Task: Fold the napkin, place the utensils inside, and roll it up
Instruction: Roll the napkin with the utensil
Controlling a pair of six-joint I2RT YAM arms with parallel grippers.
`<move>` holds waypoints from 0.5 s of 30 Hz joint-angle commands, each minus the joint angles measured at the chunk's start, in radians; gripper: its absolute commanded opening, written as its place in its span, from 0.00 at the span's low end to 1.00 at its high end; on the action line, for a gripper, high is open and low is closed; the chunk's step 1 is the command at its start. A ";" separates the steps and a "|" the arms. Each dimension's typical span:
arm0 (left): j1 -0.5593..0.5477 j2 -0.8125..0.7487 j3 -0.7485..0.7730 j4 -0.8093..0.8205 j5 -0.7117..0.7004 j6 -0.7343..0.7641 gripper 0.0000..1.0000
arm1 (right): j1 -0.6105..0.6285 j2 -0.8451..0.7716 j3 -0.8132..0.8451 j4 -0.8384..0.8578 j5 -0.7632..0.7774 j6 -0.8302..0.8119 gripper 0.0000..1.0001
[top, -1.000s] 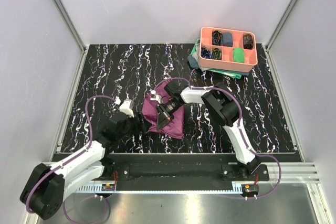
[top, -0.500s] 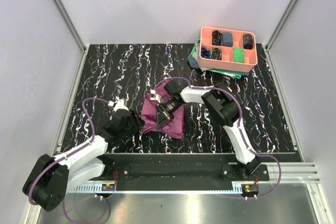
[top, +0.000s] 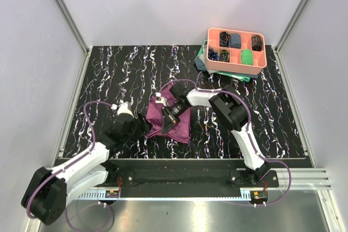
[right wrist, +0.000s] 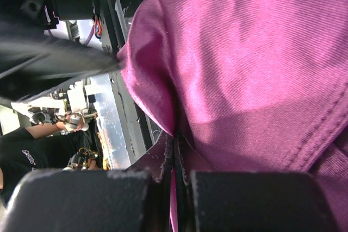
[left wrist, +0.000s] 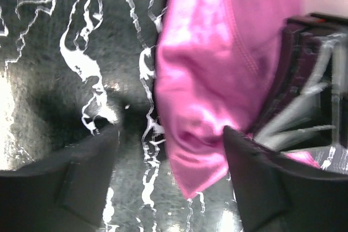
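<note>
Plum napkin [right wrist: 244, 69] pinched in the right pincer [right wrist: 175, 145].

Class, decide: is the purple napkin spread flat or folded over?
Folded over and a little rumpled: the napkin shows layered creases, and the right fingers pinch a fold.

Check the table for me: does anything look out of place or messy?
The napkin lies folded and mostly flat, rumpled near the grippers, with one fold pinched in the shut right gripper. Nothing looks spilled or damaged.
</note>
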 commanded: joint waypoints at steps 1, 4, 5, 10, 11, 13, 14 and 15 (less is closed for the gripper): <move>-0.002 -0.077 0.047 -0.022 0.037 0.084 0.86 | -0.006 0.017 0.050 -0.007 0.002 0.027 0.00; -0.002 -0.047 0.050 -0.050 0.113 0.083 0.87 | -0.006 0.023 0.062 -0.008 0.008 0.045 0.00; -0.003 -0.038 0.048 -0.052 0.137 0.077 0.88 | -0.007 0.023 0.064 -0.008 0.013 0.050 0.00; -0.003 -0.058 0.033 -0.065 0.162 0.033 0.83 | -0.009 0.027 0.065 -0.010 0.033 0.067 0.00; -0.003 -0.064 0.033 -0.075 0.155 0.025 0.82 | -0.009 0.027 0.065 -0.010 0.038 0.069 0.00; -0.003 -0.067 0.030 -0.070 0.157 0.007 0.79 | -0.010 0.025 0.064 -0.010 0.038 0.067 0.00; -0.003 -0.065 0.028 -0.056 0.160 0.003 0.78 | -0.010 0.025 0.059 -0.010 0.038 0.069 0.00; -0.003 -0.058 0.022 -0.049 0.161 -0.001 0.77 | -0.009 0.023 0.061 -0.010 0.038 0.067 0.00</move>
